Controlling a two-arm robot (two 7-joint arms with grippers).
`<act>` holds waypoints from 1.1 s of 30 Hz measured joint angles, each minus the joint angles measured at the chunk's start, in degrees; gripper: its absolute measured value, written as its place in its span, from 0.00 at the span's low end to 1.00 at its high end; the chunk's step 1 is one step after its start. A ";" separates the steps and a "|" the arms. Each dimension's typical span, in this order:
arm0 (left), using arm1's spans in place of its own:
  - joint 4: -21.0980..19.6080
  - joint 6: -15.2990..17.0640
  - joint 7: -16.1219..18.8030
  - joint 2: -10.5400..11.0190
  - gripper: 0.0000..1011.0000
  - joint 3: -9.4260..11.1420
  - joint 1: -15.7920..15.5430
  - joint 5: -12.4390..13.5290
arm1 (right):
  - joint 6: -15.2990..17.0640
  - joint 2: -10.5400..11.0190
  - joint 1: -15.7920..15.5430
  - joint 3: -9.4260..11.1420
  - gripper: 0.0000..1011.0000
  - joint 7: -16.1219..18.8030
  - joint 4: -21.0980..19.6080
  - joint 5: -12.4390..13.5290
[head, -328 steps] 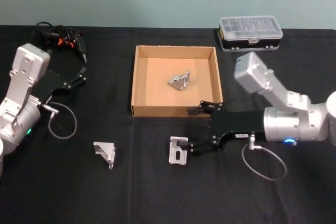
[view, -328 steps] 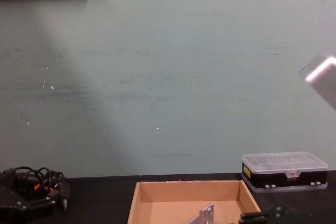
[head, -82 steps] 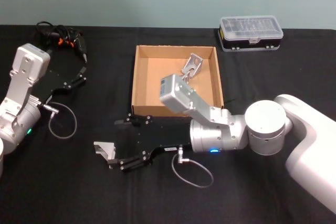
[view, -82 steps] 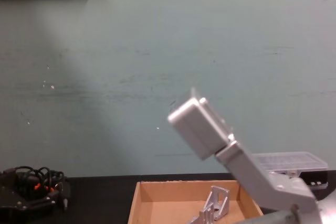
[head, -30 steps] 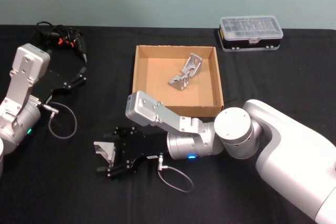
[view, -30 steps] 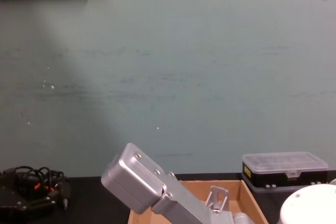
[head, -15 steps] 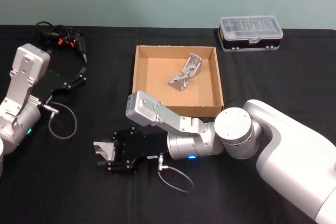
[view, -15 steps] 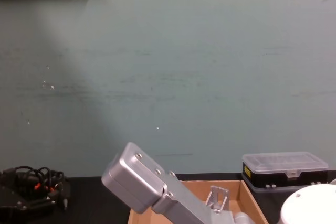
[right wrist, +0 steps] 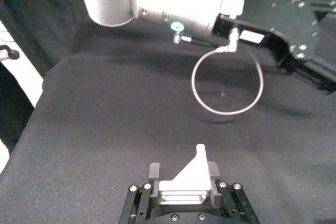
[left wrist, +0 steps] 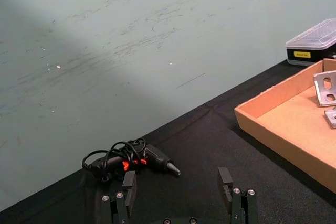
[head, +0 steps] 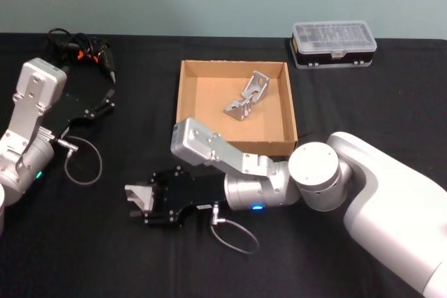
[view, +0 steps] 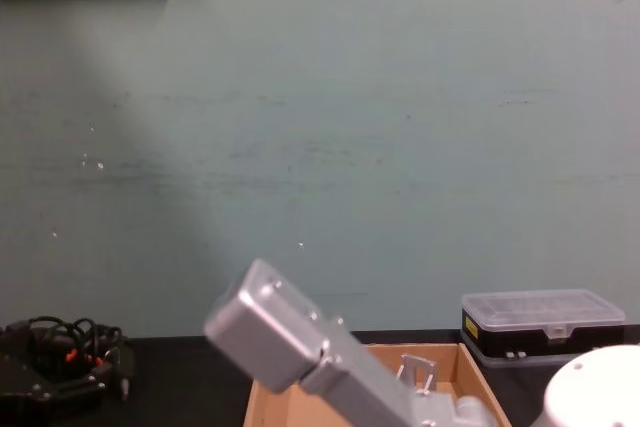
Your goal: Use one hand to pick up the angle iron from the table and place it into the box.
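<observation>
**Right claw clamps the last angle iron on the tabletop**

Angle iron (head: 140, 194) sits low on the black tabletop (head: 84, 256), front-left of the box, w/ the right claw (head: 142, 205) wrapped round it. Right wrist view makes it plain: the two black fingers (right wrist: 153, 171) press flat against either side of the angle iron (right wrist: 188, 179), no gap showing. So that's a pinch on the part, not spread. Whether it's off the cloth yet, can't tell.

Why held this way? My read: the arm reaches flat across the body, low over the cloth, so the fingers meet the bracket's side faces square on. Gripping the parallel sides should stop it twisting.

Which way it points: in the wrist view the triangular gusset tapers to a tip aimed away from the claw, straight along the reach line. In head view that puts its long axis roughly left-right, tip toward the robot's left. The flat plate end sits back between the fingers.

Outward now. The box (head: 184, 102) is behind and right of the grip, well apart, low walls. Two brackets (head: 246, 95) are already inside, leaning near the far right corner. Plenty of bare floor on the left half for a drop, I'd say.

Left claw (left wrist: 179, 190) is parked far left, fingers spread, holding nothing. Cabled tool (left wrist: 134, 160) lies beyond it. Clear-lidded case (head: 333, 43) sits behind the box to the right.
</observation>
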 joint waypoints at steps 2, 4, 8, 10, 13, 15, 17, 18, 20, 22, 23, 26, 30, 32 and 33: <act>0.00 0.00 0.00 0.00 1.00 0.00 0.00 0.00 | -0.40 0.41 -0.30 0.65 0.53 -0.16 -0.85 0.21; 0.00 0.00 0.00 0.00 1.00 0.00 0.00 0.00 | -0.69 0.85 -0.59 1.53 0.53 -0.48 -1.95 0.72; 0.00 0.00 0.00 0.00 1.00 0.00 0.00 0.00 | -0.76 1.64 -0.93 3.40 0.53 -0.82 -4.23 2.32; 0.00 0.00 0.00 0.00 1.00 0.00 0.00 0.00 | -0.70 2.12 -1.10 4.43 0.53 -1.08 -5.54 3.23; 0.00 0.00 0.00 0.00 1.00 0.00 0.00 0.00 | -0.55 3.10 -1.33 6.45 0.53 -1.87 -7.88 5.02; 0.00 0.00 0.00 0.00 1.00 0.00 0.00 0.00 | -0.48 3.79 -1.31 7.79 0.53 -2.44 -9.11 6.13; 0.00 0.00 0.00 0.00 1.00 0.00 0.00 0.00 | -0.49 4.52 -1.05 9.07 0.53 -3.09 -9.84 6.86; 0.00 0.00 0.00 0.00 1.00 0.00 0.00 0.00 | -0.49 4.52 -1.05 9.07 0.53 -3.09 -9.84 6.86; 0.00 0.00 0.00 0.00 1.00 0.00 0.00 0.00 | -0.51 5.22 -0.44 10.37 0.53 -4.29 -9.70 7.23; 0.00 0.00 0.00 0.00 1.00 0.00 0.00 0.00 | -0.48 5.52 -0.01 10.90 0.53 -5.02 -9.14 7.15; 0.00 0.00 0.00 0.00 1.00 0.00 0.00 0.01 | -0.42 5.64 0.17 11.06 0.53 -5.30 -8.85 7.01; 0.00 0.00 0.00 0.00 1.00 0.00 0.00 0.00 | -0.04 6.01 1.27 11.54 0.53 -6.96 -6.91 5.53; 0.00 0.00 0.00 0.00 1.00 0.00 0.00 0.00 | 0.71 5.98 2.43 11.89 0.53 -8.40 -4.23 3.63; 0.00 0.00 0.00 0.00 1.00 0.00 0.00 0.00 | 1.15 5.87 2.90 11.99 0.53 -8.90 -3.05 2.75; 0.00 0.00 0.00 0.00 1.00 0.00 0.00 0.00 | 1.27 5.81 3.06 12.02 0.53 -9.03 -2.59 2.50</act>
